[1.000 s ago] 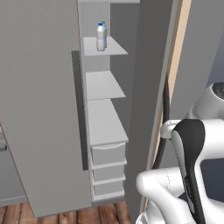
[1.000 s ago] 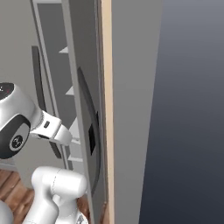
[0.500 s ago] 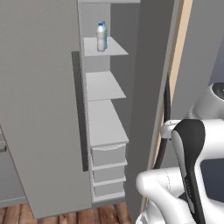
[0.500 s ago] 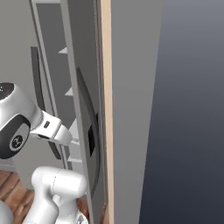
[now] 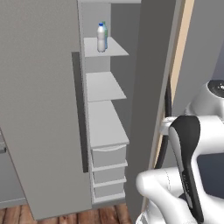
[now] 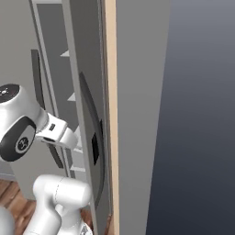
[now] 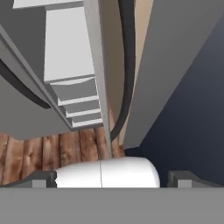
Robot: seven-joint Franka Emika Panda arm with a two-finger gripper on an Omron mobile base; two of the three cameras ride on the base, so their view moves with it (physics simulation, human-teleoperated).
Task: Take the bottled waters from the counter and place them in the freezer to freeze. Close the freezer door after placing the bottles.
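Both bottles (image 5: 102,37) stand together on the top shelf (image 5: 106,47) of the freezer (image 5: 105,131), the white one in front and the blue-green one just behind it, so the placing looks finished and closing the door (image 5: 151,105) is the step in hand. The shelves below are bare, and the drawers (image 5: 108,170) at the bottom are shut. The gripper (image 7: 118,177) hangs beside the door's edge with its jaws spread wide, holding nothing. The next move likely calls for getting behind the door's outer face or its handle (image 6: 94,151) and pushing it toward the shelves.

open freezer door (image 5: 144,100) edge blocks shelves (image 5: 103,87).
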